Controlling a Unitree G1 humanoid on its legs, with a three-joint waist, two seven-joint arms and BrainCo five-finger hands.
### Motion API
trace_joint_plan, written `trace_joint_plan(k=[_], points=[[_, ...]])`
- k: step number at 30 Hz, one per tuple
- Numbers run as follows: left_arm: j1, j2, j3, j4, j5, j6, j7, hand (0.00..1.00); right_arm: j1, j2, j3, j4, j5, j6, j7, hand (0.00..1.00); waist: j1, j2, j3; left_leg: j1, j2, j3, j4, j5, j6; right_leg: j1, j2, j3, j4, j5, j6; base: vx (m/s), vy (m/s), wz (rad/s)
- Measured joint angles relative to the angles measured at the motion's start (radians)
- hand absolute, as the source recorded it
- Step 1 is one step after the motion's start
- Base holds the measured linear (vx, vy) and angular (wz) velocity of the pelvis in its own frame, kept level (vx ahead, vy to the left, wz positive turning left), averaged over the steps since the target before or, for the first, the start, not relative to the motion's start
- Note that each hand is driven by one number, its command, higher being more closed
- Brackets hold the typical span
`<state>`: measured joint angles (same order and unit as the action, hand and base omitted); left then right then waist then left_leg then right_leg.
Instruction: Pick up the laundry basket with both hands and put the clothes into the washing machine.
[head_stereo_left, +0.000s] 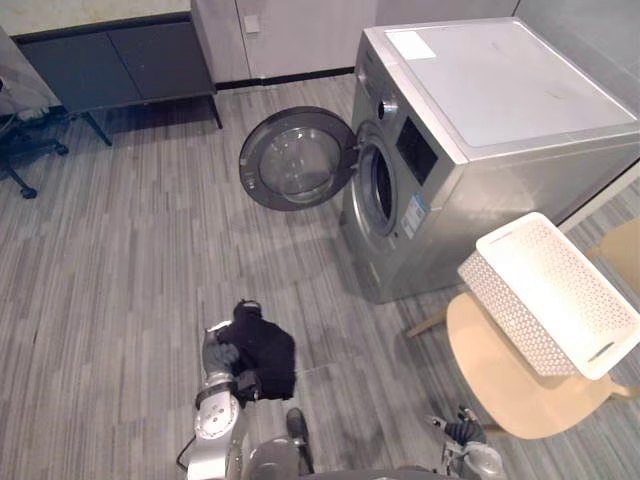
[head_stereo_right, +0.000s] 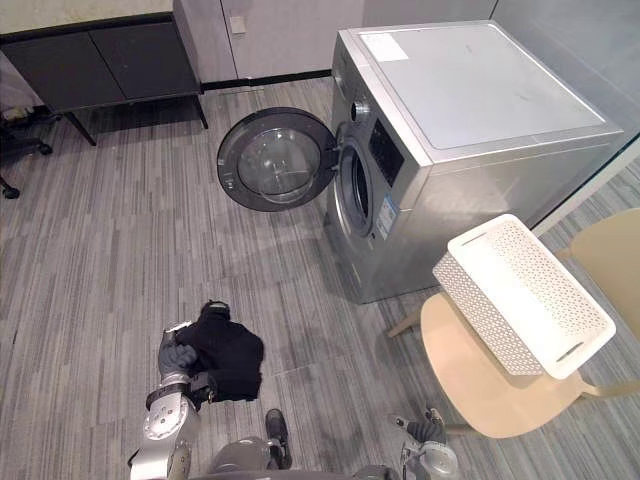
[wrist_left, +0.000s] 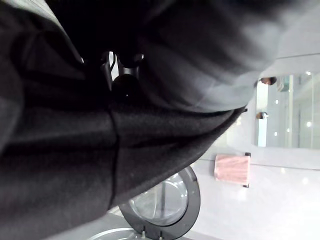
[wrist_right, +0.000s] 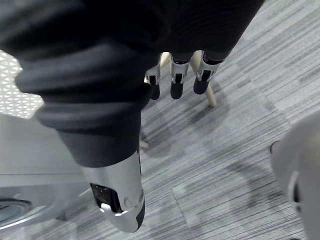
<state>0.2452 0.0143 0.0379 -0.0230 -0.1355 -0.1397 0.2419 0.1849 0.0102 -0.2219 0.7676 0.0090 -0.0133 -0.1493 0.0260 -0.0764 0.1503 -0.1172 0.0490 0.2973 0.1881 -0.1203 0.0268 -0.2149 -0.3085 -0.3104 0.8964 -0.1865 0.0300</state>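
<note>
- A black garment is held clear of the floor at the robot's left front, well apart from the washing machine.
- The left hand is closed on this garment; in its wrist view the cloth is seen bunched over the dark-tipped fingers, which would account for it hanging free rather than lying on the floor.
- The right hand is held low at the robot's right side, fingers relaxed and straight, nothing in it. It is judged to be kept out of the way while one hand carries the load.
- The laundry basket is set tilted on the seat of a wooden chair just beside the machine. No clothes can be made out in it.
- The round door is swung fully open to the machine's side, leaving the drum opening unobstructed for loading.
- The step in hand is judged to be carrying the garment to the drum; the gap to the opening is not yet closed.
</note>
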Motion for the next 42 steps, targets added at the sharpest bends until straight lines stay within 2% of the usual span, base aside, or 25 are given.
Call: trace_joint_plan(k=[2,6,7,8,9,10,12,13,15,16,19,22,23,24,25,27,30,33,34,35,36,37,38,40,42], points=[[-0.015,0.019,-0.005,-0.011,0.000,-0.002,0.000,1.00,-0.009,0.010,0.005,0.000,0.002,-0.001,-0.002,0.00,-0.013,-0.009,0.008,0.025,-0.002,-0.016,-0.028,-0.002,0.000,-0.090,0.047,0.012,0.036,-0.048,-0.004,0.23,0.035,0.34],[-0.042,0.005,-0.051,0.001,-0.001,0.000,-0.003,1.00,-0.022,0.014,-0.016,0.002,0.036,-0.010,-0.002,0.00,-0.039,0.001,0.024,0.083,-0.027,-0.058,-0.046,-0.049,-0.011,-0.186,0.115,-0.050,-0.228,-0.062,0.012,0.29,-0.009,0.35],[-0.058,0.006,-0.055,0.023,0.000,-0.001,-0.007,1.00,-0.031,0.010,-0.028,0.017,0.040,-0.011,-0.003,0.00,-0.054,0.005,0.023,0.101,-0.036,-0.082,-0.059,-0.057,-0.020,-0.191,0.139,-0.042,-0.387,-0.020,0.019,0.49,-0.085,0.88],[-0.073,0.005,-0.066,0.046,0.000,0.001,-0.015,1.00,-0.033,0.006,-0.045,0.041,0.042,-0.012,-0.003,0.00,-0.067,-0.001,0.022,0.126,-0.050,-0.113,-0.057,-0.071,-0.040,-0.185,0.152,-0.027,-0.507,0.042,0.003,0.47,-0.108,0.95],[-0.071,-0.004,-0.066,0.057,0.001,0.002,-0.019,1.00,-0.026,0.004,-0.056,0.049,0.054,-0.009,-0.002,0.00,-0.067,0.000,0.022,0.148,-0.047,-0.133,-0.035,-0.098,-0.053,-0.174,0.155,-0.013,-0.499,0.097,-0.028,0.72,-0.201,0.99],[-0.059,-0.029,-0.068,0.057,0.001,0.004,-0.020,1.00,-0.017,-0.008,-0.056,0.053,0.072,-0.007,-0.002,0.00,-0.066,0.027,0.025,0.157,-0.005,-0.153,0.069,-0.132,-0.093,-0.107,0.172,-0.047,-0.486,0.101,-0.076,0.63,-0.197,0.67],[-0.061,-0.045,-0.067,0.047,0.001,0.004,-0.026,1.00,-0.019,-0.028,-0.055,0.052,0.073,-0.006,0.000,0.00,-0.068,0.040,0.033,0.084,0.035,-0.150,0.278,-0.126,-0.103,-0.060,0.185,-0.080,-0.495,0.078,-0.086,0.60,-0.213,0.43],[-0.057,-0.071,-0.064,0.030,0.000,0.004,-0.029,1.00,-0.020,-0.038,-0.049,0.046,0.076,-0.006,0.000,0.00,-0.053,0.074,0.042,-0.040,0.118,-0.154,0.605,-0.049,-0.142,0.026,0.236,-0.091,-0.542,0.055,-0.103,0.56,-0.194,0.09],[-0.044,-0.072,-0.068,0.016,-0.008,0.004,-0.045,1.00,-0.021,-0.041,-0.032,0.037,0.091,-0.006,-0.003,0.00,-0.022,0.084,0.043,-0.138,0.205,-0.142,0.862,-0.040,-0.135,0.121,0.281,-0.072,-0.588,0.023,-0.114,0.50,-0.135,-0.32],[-0.042,-0.072,-0.071,0.016,-0.011,0.004,-0.048,1.00,-0.021,-0.039,-0.027,0.029,0.103,-0.006,-0.003,0.00,-0.010,0.075,0.043,-0.173,0.228,-0.133,0.910,-0.050,-0.120,0.163,0.287,-0.061,-0.608,0.013,-0.114,0.35,-0.085,-0.41],[-0.039,-0.078,-0.070,0.015,-0.011,0.005,-0.063,1.00,-0.024,-0.034,-0.024,-0.003,0.123,-0.006,-0.003,0.00,0.006,0.057,0.043,-0.247,0.250,-0.102,0.819,-0.091,-0.092,0.247,0.286,-0.009,-0.671,0.006,-0.109,0.41,-0.027,-0.51],[-0.040,-0.082,-0.067,0.013,-0.010,0.007,-0.068,1.00,-0.026,-0.028,-0.013,-0.011,0.137,-0.007,-0.004,0.00,0.027,0.035,0.044,-0.255,0.170,-0.150,0.474,-0.098,-0.080,0.281,0.244,0.079,-0.678,-0.012,-0.077,0.34,0.186,-0.80],[-0.038,-0.082,-0.072,0.012,-0.010,0.007,-0.068,1.00,-0.021,-0.031,-0.013,-0.014,0.137,-0.007,-0.006,0.00,0.033,0.041,0.036,-0.239,0.127,-0.222,0.308,-0.058,-0.098,0.284,0.237,0.113,-0.670,-0.025,-0.047,0.41,0.369,-1.05],[-0.034,-0.083,-0.086,0.011,-0.010,0.007,-0.067,1.00,-0.006,-0.038,-0.013,-0.027,0.137,-0.008,-0.013,0.00,0.046,0.070,0.018,-0.209,0.122,-0.302,0.186,0.078,-0.085,0.288,0.249,0.160,-0.667,-0.052,0.005,0.35,0.326,-1.26],[-0.025,-0.081,-0.085,0.006,-0.010,0.005,-0.067,1.00,-0.003,-0.043,-0.009,-0.029,0.137,-0.008,-0.014,0.00,0.049,0.094,0.005,-0.203,0.130,-0.339,0.184,0.097,-0.152,0.294,0.261,0.186,-0.664,-0.076,0.038,0.40,0.403,-1.16],[-0.027,-0.064,-0.070,0.023,-0.010,0.015,-0.067,1.00,0.009,0.021,0.006,-0.025,0.137,-0.007,-0.021,0.00,0.036,0.013,-0.017,-0.182,0.123,-0.238,0.262,0.006,-0.116,0.281,0.206,0.271,-0.647,-0.075,0.071,0.28,0.296,-1.08],[-0.016,-0.065,-0.073,0.024,-0.010,0.026,-0.068,1.00,0.004,0.027,0.034,-0.024,0.137,-0.006,-0.020,0.00,0.045,-0.008,-0.029,-0.112,0.159,-0.096,0.275,-0.058,-0.094,0.273,0.184,0.326,-0.650,-0.019,0.092,0.17,0.284,-1.50],[-0.025,-0.026,-0.067,0.022,-0.010,0.025,-0.067,1.00,-0.043,0.024,0.066,-0.027,0.124,-0.005,-0.019,0.00,0.047,-0.008,-0.033,0.034,0.200,0.129,0.195,-0.089,-0.099,0.147,0.139,0.212,-0.503,0.017,0.094,0.00,0.167,-2.08],[-0.032,-0.015,-0.068,0.023,-0.010,0.025,-0.066,1.00,-0.050,0.022,0.063,-0.026,0.114,-0.005,-0.019,0.00,0.041,-0.013,-0.036,0.062,0.200,0.180,0.169,-0.093,-0.106,0.106,0.115,0.118,-0.457,0.017,0.092,-0.01,0.074,-1.64],[-0.035,-0.003,-0.066,0.023,-0.010,0.024,-0.065,1.00,-0.054,0.020,0.055,-0.021,0.103,-0.006,-0.021,0.00,0.034,-0.012,-0.036,0.086,0.200,0.226,0.146,-0.103,-0.118,0.069,0.086,-0.019,-0.426,0.019,0.064,0.01,0.050,-1.25],[-0.035,0.002,-0.065,0.024,-0.010,0.024,-0.065,1.00,-0.059,0.019,0.053,-0.006,0.098,-0.006,-0.021,0.00,0.029,-0.012,-0.036,0.095,0.199,0.242,0.137,-0.108,-0.126,0.062,0.076,-0.081,-0.426,0.017,0.047,0.06,-0.008,-1.05],[-0.035,0.011,-0.057,0.036,-0.010,0.023,-0.064,1.00,-0.075,0.011,0.053,0.045,0.095,-0.005,-0.021,0.00,0.006,-0.012,-0.038,0.098,0.193,0.255,0.124,-0.117,-0.136,0.053,0.068,-0.191,-0.438,-0.001,0.016,0.10,-0.056,-0.70],[-0.035,0.014,-0.038,0.056,-0.010,0.024,-0.063,1.00,-0.085,0.000,0.052,0.077,0.092,-0.002,-0.021,0.00,-0.006,-0.006,-0.041,0.093,0.189,0.253,0.126,-0.120,-0.141,0.056,0.077,-0.216,-0.464,-0.026,-0.002,0.17,-0.106,-0.75],[-0.036,-0.001,-0.025,0.099,-0.010,0.031,-0.063,1.00,-0.089,-0.017,0.036,0.102,0.086,0.000,-0.021,0.00,-0.015,0.020,-0.038,0.100,0.198,0.229,0.145,-0.114,-0.148,0.070,0.111,-0.198,-0.482,-0.043,0.000,0.22,-0.108,-0.56],[-0.021,-0.028,0.015,0.108,-0.009,0.050,-0.062,1.00,-0.056,-0.021,0.002,0.104,0.087,0.003,-0.022,0.00,-0.011,0.063,-0.024,0.092,0.281,0.185,0.347,-0.098,-0.130,0.136,0.152,-0.183,-0.486,-0.046,0.000,0.27,-0.137,-0.50]])
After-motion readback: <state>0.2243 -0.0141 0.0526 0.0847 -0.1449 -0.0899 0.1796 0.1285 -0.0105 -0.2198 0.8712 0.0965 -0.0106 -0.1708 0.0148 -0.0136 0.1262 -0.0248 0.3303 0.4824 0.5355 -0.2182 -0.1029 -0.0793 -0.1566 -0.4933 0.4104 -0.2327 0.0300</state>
